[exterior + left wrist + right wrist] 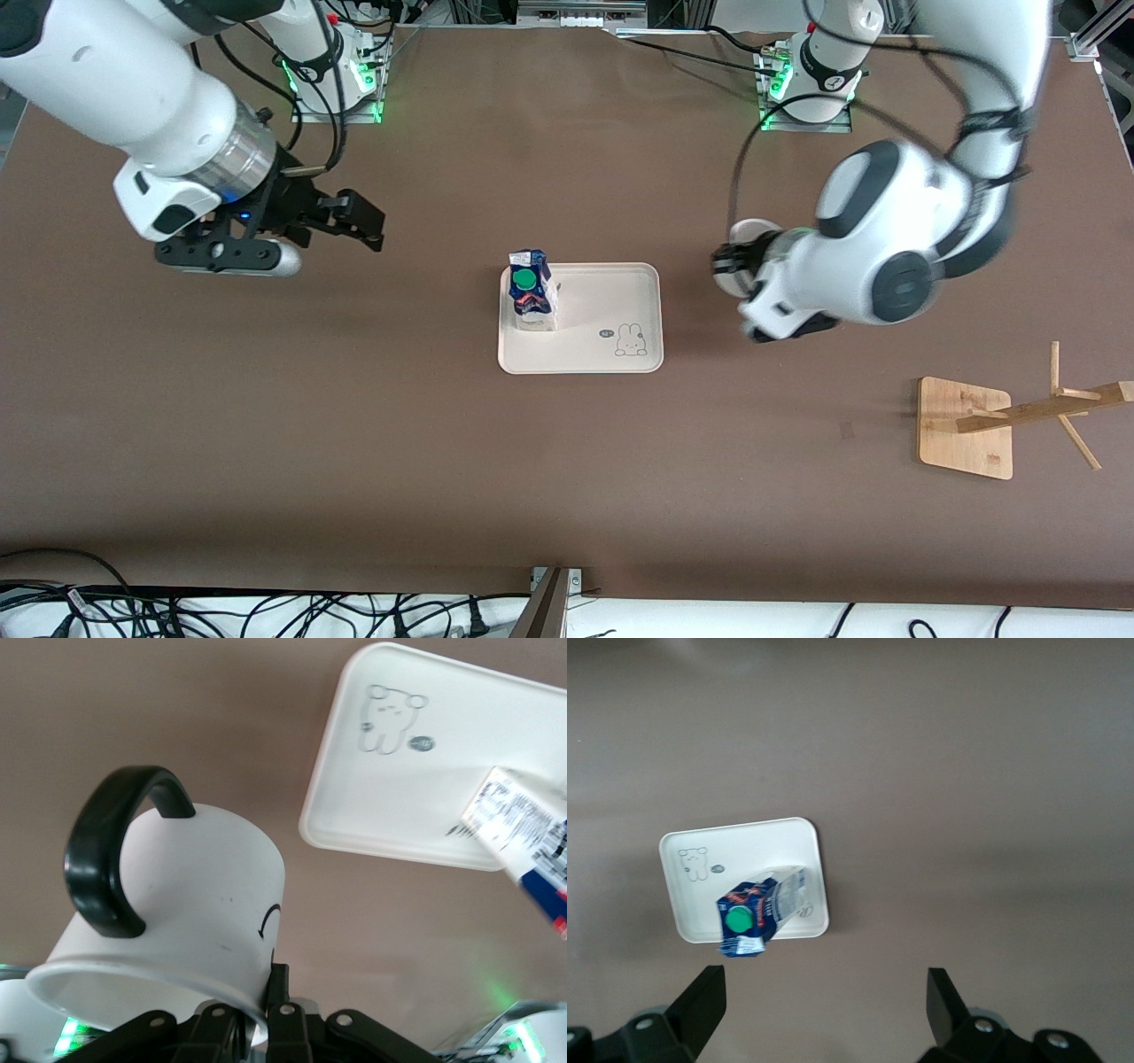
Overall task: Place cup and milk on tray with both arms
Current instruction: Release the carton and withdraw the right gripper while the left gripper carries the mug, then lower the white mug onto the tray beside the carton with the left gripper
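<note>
Front view: the tray lies mid-worktop, its long axis running toward the two arm ends. The milk stands upright on the tray's edge nearest the right arm's end, green cap up. The right tool hangs empty over bare worktop toward the right arm's end, fingers spread wide; this arm is drawing back from the tray. The left tool is over bare worktop between the tray and the left arm's end, mostly hidden by its own arm; only a sliver of the cup shows. A wooden rack stands nearer the camera at the left arm's end. Left wrist view: the left tool is clamped on the cup's rim wall. The cup is carried tilted, its mouth toward the tool, the handle off to one side and the base pointing toward the tray. Right wrist view: the fingers stand well apart with nothing between; tray and milk lie below. Risks, as judged: a one-wall pinch may let the cup swing or slip; if released tilted it could roll off the tray; an approach from this side could clip the carton, which sits close to the tray's edge and might topple.
</note>
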Available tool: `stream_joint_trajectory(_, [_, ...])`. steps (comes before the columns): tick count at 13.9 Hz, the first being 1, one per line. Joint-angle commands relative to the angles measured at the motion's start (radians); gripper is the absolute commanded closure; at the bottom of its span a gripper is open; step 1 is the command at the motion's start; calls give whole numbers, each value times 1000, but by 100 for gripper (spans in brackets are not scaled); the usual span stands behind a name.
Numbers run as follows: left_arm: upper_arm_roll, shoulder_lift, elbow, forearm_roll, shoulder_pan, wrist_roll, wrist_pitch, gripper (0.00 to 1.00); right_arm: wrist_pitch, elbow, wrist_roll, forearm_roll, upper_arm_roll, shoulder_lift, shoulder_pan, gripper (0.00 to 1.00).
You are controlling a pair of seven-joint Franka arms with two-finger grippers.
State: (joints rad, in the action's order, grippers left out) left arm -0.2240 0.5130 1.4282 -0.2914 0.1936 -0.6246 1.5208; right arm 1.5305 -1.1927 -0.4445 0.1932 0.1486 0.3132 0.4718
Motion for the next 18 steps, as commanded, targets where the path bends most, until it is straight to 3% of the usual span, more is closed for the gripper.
stream_joint_trajectory(1, [9,154,-165,-14,101,-142,45,100,-23,36,62,-12,38,27,4,0])
stream_joint_trajectory(6, [9,280,-173,-17,202,-279,307,100,-21,28,234,-83,62,84,-76,0])
stream_joint_trajectory(12, [9,344,-161,-46,222,-277,312,100,-84,33,415,-129,62,86,-251,0])
stream_joint_trajectory(17, [9,375,-161,-48,230,-277,311,100,-93,-8,405,-216,56,40,-271,0])
stream_joint_trajectory(18, [9,375,-161,-48,228,-276,311,54,-87,-45,394,-215,46,21,-277,0])
